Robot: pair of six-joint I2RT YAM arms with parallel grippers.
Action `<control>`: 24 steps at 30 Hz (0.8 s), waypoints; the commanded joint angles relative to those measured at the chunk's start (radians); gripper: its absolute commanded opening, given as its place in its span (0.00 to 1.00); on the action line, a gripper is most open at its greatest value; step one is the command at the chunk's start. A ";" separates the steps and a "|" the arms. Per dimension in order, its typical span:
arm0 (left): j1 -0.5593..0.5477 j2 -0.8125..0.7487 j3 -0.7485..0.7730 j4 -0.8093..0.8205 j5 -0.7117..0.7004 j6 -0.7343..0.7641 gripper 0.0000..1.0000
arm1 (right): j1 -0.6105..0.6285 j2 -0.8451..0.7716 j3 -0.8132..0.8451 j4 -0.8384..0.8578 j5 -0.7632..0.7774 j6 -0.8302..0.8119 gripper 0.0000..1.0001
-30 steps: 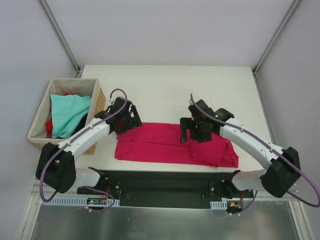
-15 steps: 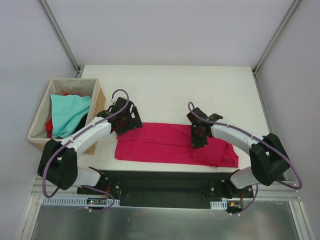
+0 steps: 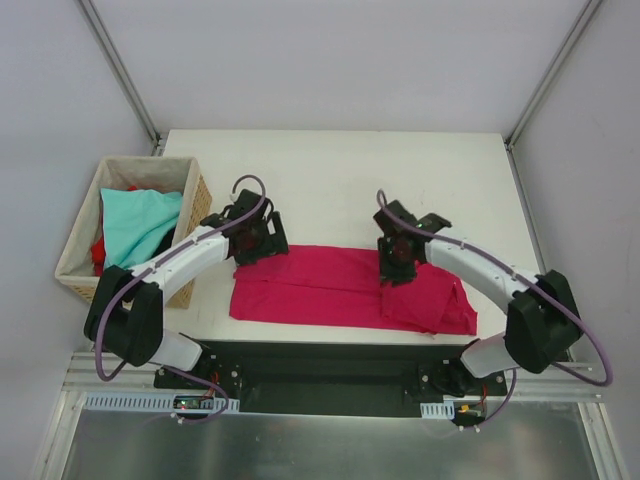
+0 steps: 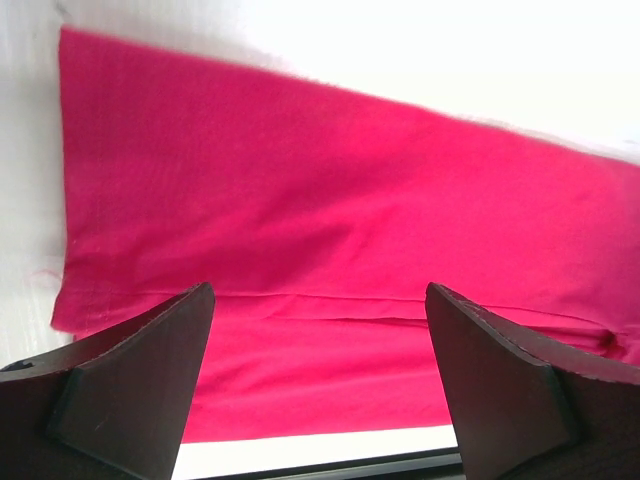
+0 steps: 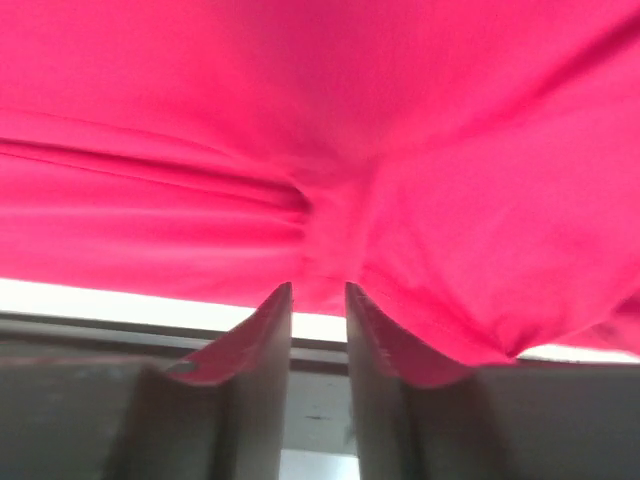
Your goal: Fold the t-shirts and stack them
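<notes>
Tees — four in view, none stacked.

Top view: magenta tee (image 3: 330, 290) lies on the table (image 3: 340, 170) by the near edge, folded lengthwise into a long band, with its right end rumpled. Teal tee, red tee and black tee sit heaped in the basket (image 3: 75, 255) at the left, unfolded. Left gripper (image 3: 255, 238) is over the band's far left corner. Right gripper (image 3: 393, 268) is over the band, right of middle.

Left wrist: left gripper (image 4: 320, 380) has its jaws wide apart with nothing between them. The magenta tee (image 4: 330, 220) lies flat beneath, a lengthwise fold line showing.

Right wrist: right gripper (image 5: 318, 300) has its jaws nearly together. The magenta tee (image 5: 300, 120) puckers toward the tips.

Progress, as judged: first tee partly folded — cross folds left. The other three are not begun, and there is no stack yet.
</notes>
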 commanded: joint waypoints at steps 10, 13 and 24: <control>-0.034 0.256 0.271 0.006 0.029 -0.046 0.86 | -0.538 0.046 0.231 -0.014 0.025 -0.135 0.50; -0.028 0.277 0.259 0.006 -0.026 -0.083 0.86 | -0.625 0.060 0.221 -0.005 0.018 -0.164 0.54; 0.050 0.302 0.186 0.015 -0.047 -0.161 0.82 | -0.756 0.100 0.080 0.142 -0.112 -0.186 0.57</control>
